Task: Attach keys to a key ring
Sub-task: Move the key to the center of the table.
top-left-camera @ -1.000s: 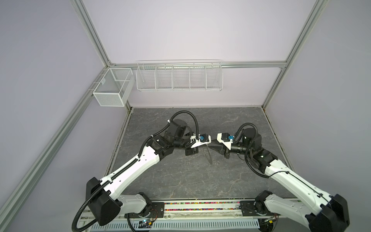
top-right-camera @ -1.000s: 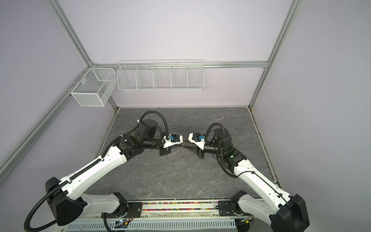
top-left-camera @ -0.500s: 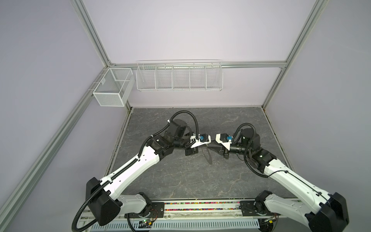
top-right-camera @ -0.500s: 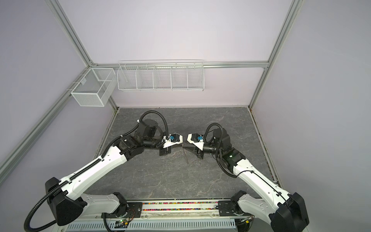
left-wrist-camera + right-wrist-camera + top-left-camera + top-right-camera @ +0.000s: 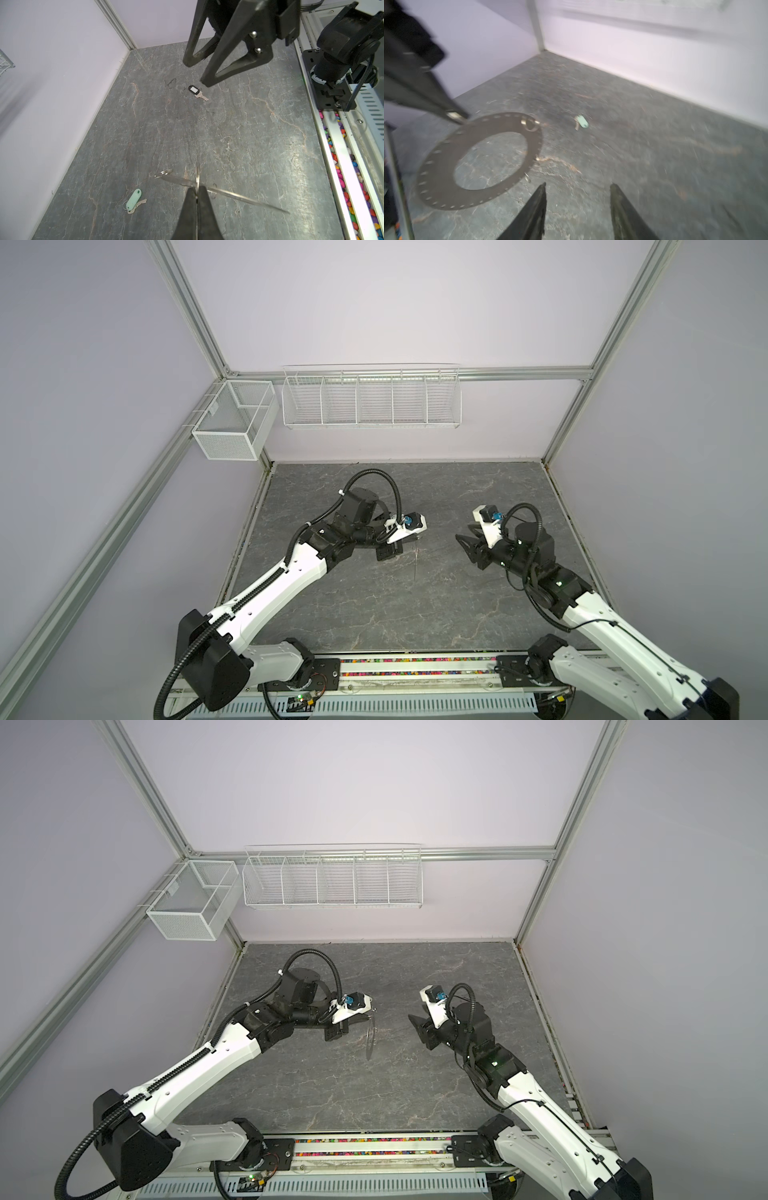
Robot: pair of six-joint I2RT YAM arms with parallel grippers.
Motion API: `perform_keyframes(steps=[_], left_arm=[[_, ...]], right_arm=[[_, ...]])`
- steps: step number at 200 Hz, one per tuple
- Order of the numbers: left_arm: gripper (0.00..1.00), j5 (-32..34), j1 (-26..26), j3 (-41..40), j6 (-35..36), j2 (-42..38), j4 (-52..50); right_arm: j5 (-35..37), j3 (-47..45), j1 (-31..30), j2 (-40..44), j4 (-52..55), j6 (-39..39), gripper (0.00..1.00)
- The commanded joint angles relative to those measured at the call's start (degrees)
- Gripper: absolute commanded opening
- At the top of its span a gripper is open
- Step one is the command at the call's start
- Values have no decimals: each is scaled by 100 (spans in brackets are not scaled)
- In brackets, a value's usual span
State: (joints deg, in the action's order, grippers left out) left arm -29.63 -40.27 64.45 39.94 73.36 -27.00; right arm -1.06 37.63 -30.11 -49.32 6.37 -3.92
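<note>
Tabletop (image 5: pixel 633 145) looks open between key ring (image 5: pixel 436 176) and right end effector (image 5: pixel 577 184).

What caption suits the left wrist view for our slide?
Left fingers shut on the key ring; green-tagged key and black-tagged key on the table.

Grey key ring (image 5: pixel 436 176) held edge-on, probably upright; green-tagged key (image 5: pixel 134 199), black-tagged key (image 5: pixel 196 91) lie apart.

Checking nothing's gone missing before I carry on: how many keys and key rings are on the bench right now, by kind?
Keys: 2 (green-tagged key, black-tagged key)
Key ring: 1
Total: 3
</note>
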Motion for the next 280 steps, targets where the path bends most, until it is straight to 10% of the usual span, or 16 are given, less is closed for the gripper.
perform_keyframes(steps=[1,26,84,280], left_arm=[[0,-82,13,-61,13,-110,169],[0,-87,52,-206,104,-177,255],[0,-400,202,-345,57,27,493],[0,-302,213,-433,-91,258,862]], right_arm=[[2245,-135,259,60,982,-1695,58],[2267,-53,990,-254,1544,-2308,58],[929,815,2016,-2348,1862,-1097,45],[647,2057,2290,-4918,2523,-108,28]])
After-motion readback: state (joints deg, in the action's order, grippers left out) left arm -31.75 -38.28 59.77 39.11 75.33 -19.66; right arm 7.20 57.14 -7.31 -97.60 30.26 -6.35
